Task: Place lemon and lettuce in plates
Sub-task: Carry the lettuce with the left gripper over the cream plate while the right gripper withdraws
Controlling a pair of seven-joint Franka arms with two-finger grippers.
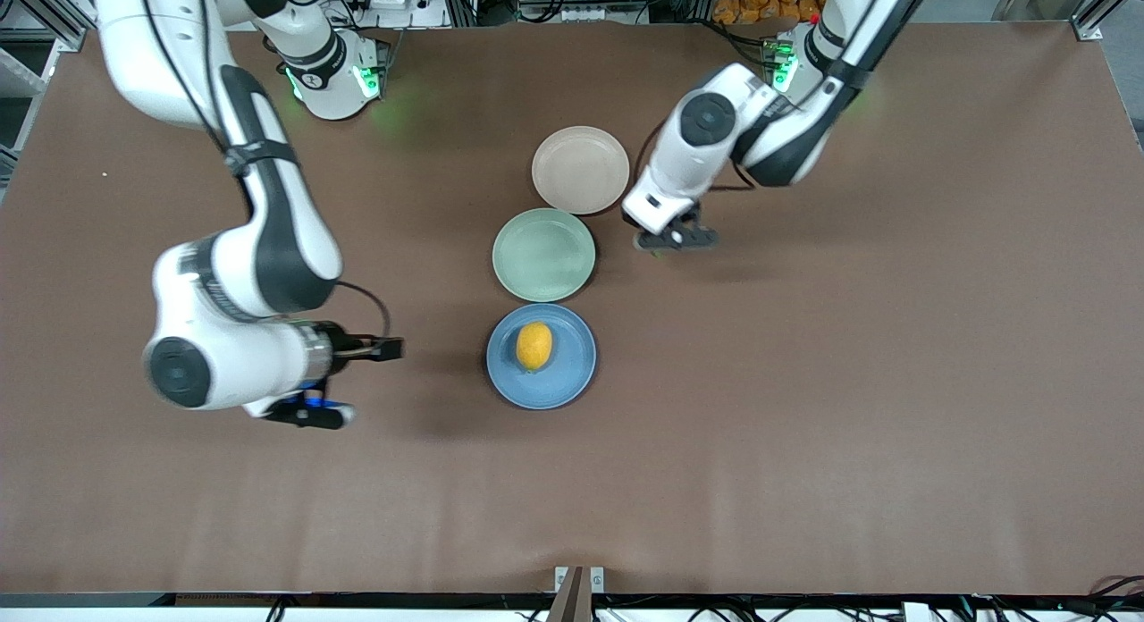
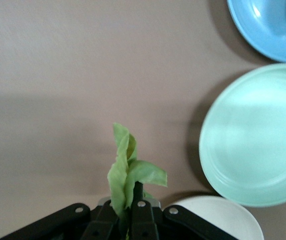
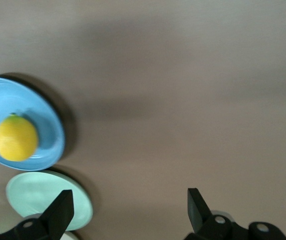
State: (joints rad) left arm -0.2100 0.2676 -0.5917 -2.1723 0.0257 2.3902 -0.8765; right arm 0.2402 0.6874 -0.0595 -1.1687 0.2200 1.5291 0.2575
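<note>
The lemon (image 1: 534, 346) lies in the blue plate (image 1: 572, 376), the plate nearest the front camera; both show in the right wrist view, lemon (image 3: 16, 138) and blue plate (image 3: 47, 135). The beige-pink plate (image 1: 581, 170) is empty, nearest the bases. My left gripper (image 1: 672, 240) is shut on the lettuce (image 2: 127, 170), a wrinkly green leaf, above the bare table beside the beige-pink plate (image 2: 223, 217). The lettuce is hidden under the gripper in the front view. My right gripper (image 1: 308, 415) is open and empty, above the table toward the right arm's end.
A pale green plate (image 1: 543, 254) lies empty between the two task plates, also in the left wrist view (image 2: 255, 137) and the right wrist view (image 3: 37, 197). The three plates stand in a row at the table's middle.
</note>
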